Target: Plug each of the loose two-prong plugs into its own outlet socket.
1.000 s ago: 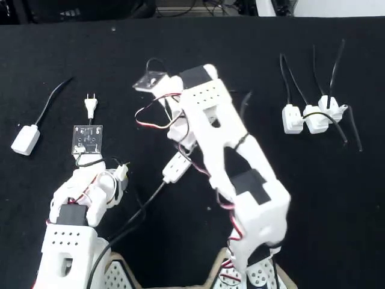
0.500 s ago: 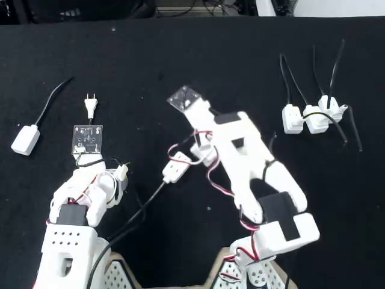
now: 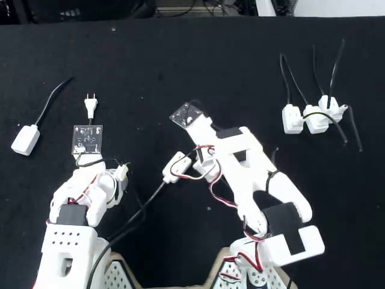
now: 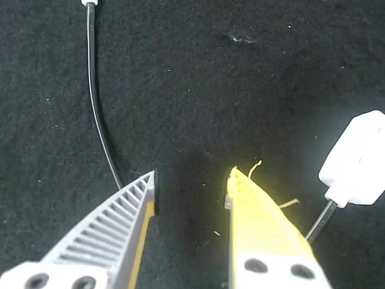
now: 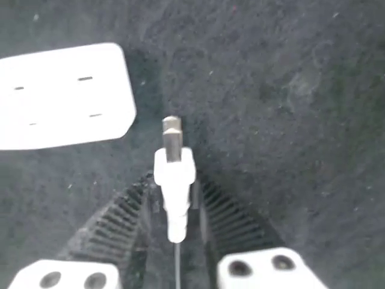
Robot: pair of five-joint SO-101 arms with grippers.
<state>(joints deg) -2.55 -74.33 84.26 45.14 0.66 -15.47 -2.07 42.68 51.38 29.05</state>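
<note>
Gripping a white two-prong plug (image 5: pixel 173 168) between closed fingers, the right gripper (image 5: pixel 174 182) holds its prongs just short of a white outlet socket (image 5: pixel 63 96), while the left gripper (image 4: pixel 191 177) hangs open above the black table (image 4: pixel 240 72).

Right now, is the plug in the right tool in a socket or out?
Out. The prongs of the plug are bare, with black table between them and the socket.

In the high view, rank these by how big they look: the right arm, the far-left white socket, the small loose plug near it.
Largest: right arm.
Next: far-left white socket.
Smallest: small loose plug.
</note>
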